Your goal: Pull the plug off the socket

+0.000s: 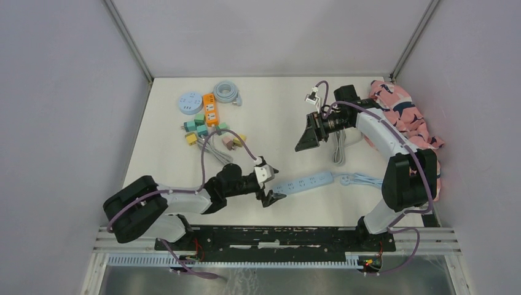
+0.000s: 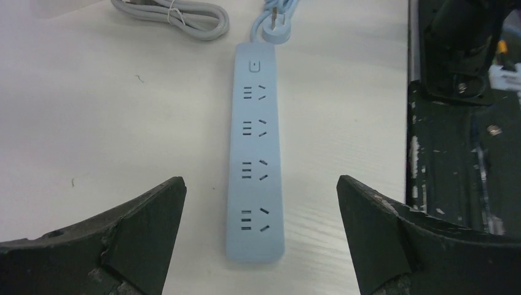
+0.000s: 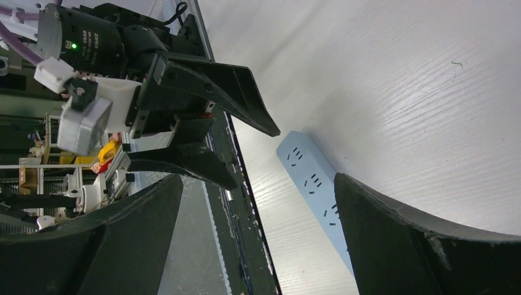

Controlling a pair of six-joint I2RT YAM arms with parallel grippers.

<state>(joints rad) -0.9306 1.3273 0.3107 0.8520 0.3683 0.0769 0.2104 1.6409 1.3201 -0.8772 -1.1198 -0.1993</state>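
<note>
Socket strip [image 2: 255, 153] lies flat on table [image 2: 92, 123] near front edge: pale blue, 4 outlet sets in a row, small switch at far end, cord [image 1: 362, 179] beyond; markings too small to read. My L gripper [image 1: 273, 198] hangs over its near end, spread wide, grasping nothing. R gripper [image 1: 305, 138] is likewise spread & empty, well apart.

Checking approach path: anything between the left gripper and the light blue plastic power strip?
Nothing. In the left wrist view the light blue plastic power strip lies framed by the open left gripper, bare white tabletop on both sides.

Top overhead, far; wrists low, close; all share power strip [image 1: 303, 182].
</note>
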